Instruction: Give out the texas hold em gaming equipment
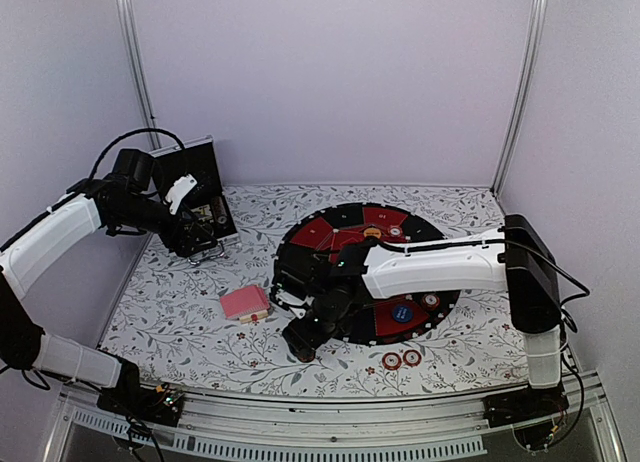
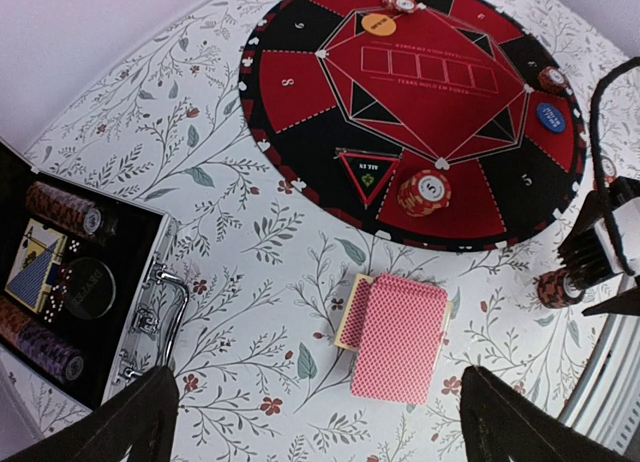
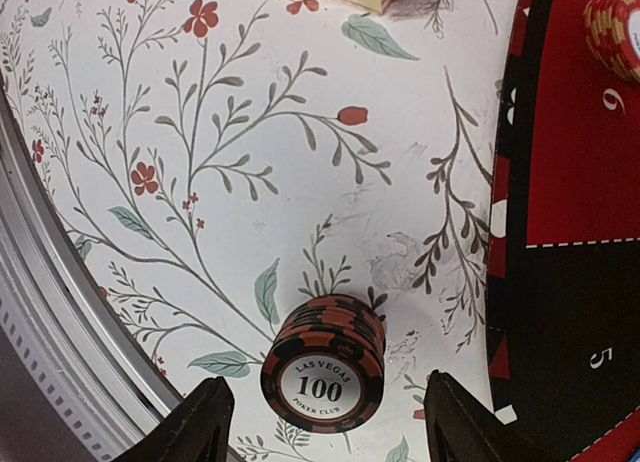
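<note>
Surface: table (image 1: 180, 332) w/ white floral cloth, pale lilac walls behind & at the sides.
Mat: round black-and-red poker mat (image 1: 330, 232) centre-right on the cloth.
Case: black silver-edged case (image 1: 205, 172) open at far-left corner; rows of chips (image 2: 62, 207) inside.
Cards: pink-backed deck (image 2: 400, 337) face down on the cloth, off the mat, just beside its near-left rim; top cards slid askew over the lower ones.
Brown chips: brown chip stack (image 2: 557, 288) upright on the cloth near the table's front edge, just off the mat; top chip reads 100.
Other chips: red-and-white stack (image 2: 424, 192) on the mat's near red sector; two red-and-white chips (image 1: 400, 359) flat on the cloth in front of the mat, right side.
Buttons: blue disc (image 1: 402, 313) and orange disc (image 2: 379, 24) both on the mat, opp. sides.
R gripper (image 3: 328, 380): low over the brown chip stack, a finger either side, gap showing on both sides; partly open, no hold.
L gripper (image 2: 320, 374): up in the air by the case, jaws at full spread, nothing betw. them.
</note>
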You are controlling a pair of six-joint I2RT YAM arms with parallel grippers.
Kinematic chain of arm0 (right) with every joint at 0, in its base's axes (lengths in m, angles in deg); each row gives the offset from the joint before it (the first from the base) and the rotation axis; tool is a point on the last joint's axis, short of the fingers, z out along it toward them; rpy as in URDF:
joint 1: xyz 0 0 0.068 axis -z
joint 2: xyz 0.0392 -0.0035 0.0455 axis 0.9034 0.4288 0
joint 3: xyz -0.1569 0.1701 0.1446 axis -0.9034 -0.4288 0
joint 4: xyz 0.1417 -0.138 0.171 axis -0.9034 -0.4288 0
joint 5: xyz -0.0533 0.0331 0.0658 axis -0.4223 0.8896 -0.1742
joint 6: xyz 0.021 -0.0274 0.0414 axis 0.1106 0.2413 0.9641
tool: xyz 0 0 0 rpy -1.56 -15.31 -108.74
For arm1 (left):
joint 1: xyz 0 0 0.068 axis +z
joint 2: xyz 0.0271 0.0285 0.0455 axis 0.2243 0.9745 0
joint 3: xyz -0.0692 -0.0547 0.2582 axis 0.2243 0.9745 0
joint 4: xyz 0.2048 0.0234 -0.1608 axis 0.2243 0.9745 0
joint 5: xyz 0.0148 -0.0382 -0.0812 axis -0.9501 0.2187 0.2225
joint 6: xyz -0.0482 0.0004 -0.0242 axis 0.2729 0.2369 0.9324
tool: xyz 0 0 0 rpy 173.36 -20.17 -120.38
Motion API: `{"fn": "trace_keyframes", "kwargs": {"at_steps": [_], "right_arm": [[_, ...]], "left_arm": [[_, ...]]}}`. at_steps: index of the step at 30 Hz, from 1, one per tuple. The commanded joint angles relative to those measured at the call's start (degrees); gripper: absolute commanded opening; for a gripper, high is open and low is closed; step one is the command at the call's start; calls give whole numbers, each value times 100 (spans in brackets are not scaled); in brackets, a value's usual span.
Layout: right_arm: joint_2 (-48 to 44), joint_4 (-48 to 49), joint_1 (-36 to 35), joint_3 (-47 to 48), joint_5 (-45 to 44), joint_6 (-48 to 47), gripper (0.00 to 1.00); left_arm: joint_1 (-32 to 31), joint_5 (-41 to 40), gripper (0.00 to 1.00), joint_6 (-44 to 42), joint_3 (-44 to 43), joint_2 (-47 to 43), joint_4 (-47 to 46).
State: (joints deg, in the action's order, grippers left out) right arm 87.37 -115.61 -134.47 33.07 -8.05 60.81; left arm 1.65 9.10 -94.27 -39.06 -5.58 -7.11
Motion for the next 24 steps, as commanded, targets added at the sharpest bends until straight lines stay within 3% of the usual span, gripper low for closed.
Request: {"fn": "trace_keyframes", "kwargs": {"at_steps": [1,10,24], "right_arm": [[178,57,-85,113,-50,-88,70],[284,46,-89,130,-180,-97,68],[174,96,-92,87,-303,-18,49]], "left_arm": [[-49,-7,100,28,10,-63,77],[-52,-37,100,4,33,-81,76],[-48,-33,100,2,14,-70,76]]}}
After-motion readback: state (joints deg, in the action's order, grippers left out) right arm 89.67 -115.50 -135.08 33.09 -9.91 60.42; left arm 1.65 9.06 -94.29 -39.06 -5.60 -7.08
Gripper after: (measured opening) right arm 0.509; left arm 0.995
